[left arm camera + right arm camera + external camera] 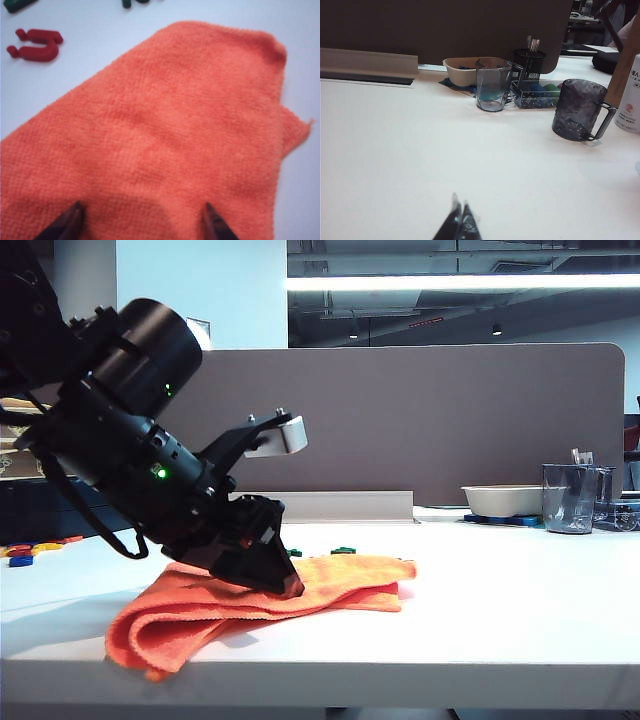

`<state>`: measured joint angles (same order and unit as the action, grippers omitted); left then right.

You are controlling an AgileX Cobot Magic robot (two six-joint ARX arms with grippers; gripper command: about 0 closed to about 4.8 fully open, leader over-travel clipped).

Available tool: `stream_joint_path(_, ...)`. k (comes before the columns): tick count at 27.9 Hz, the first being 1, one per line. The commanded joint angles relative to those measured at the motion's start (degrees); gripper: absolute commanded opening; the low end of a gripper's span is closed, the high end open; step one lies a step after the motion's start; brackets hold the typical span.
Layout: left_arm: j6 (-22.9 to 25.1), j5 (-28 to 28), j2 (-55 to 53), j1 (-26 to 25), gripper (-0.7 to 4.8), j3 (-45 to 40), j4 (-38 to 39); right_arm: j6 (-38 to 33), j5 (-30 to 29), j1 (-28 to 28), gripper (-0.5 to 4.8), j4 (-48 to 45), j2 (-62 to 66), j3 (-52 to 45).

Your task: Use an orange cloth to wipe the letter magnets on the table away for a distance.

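Here the cloth (260,602) lies loosely folded near the desk's (520,610) front edge, left of middle, with the green magnets (343,551) just behind its far edge, probably laid so a push away sweeps them off. Left tool (142,222) is spread wide, tips over the cloth's near part, gripping nothing; contact unclear. A red letter (35,45) sits beside the cloth. Right tool (460,225) is clenched and empty above bare desk, well apart.

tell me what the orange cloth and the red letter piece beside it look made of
Orange cloth: soft fuzzy fabric, likely microfibre, showing a nubbly matte pile and limp folds. Small red letter piece: apparently moulded plastic, smooth with rounded edges and a dull sheen.
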<state>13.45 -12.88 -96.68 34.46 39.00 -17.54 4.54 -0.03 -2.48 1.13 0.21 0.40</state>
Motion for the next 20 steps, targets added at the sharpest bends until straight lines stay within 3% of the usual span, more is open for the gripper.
stream_joint_path(1, -3.1, -0.5, -1.0, 0.0, 2.71, 0.2, 0.8, -0.1, 0.1, 0.0, -0.05, -0.7, -0.2, -0.4)
stream_joint_path(4, -3.2, -1.6, -1.7, 0.1, 2.62, 0.2, 0.8, -0.1, 0.1, 0.0, -0.05, -0.7, -0.2, -0.4)
stream_joint_path(6, -3.2, -1.5, -1.6, 0.2, 0.79, 0.5, -0.4, -0.1, 0.1, 0.0, -0.05, -0.8, -0.2, -0.4)
stream_joint_path(7, -3.2, -1.5, -1.6, 0.2, 0.46, 0.8, -1.6, -0.1, 0.1, 0.0, -0.05, -0.7, -0.2, -0.4)
stream_joint_path(9, -3.5, -1.5, -1.7, 0.4, 0.46, 1.0, -3.3, -0.1, 0.1, 0.0, -0.05, -0.7, -0.2, -0.4)
stream_joint_path(13, -4.0, -1.5, -1.6, 1.3, -0.05, 2.8, -4.0, -0.1, 0.1, 0.0, -0.05, -0.7, -0.2, -0.4)
stream_joint_path(20, -4.1, -1.5, -1.6, 4.8, -0.06, 9.1, -4.4, -0.1, 0.1, 0.0, -0.05, -0.7, -0.2, -0.4)
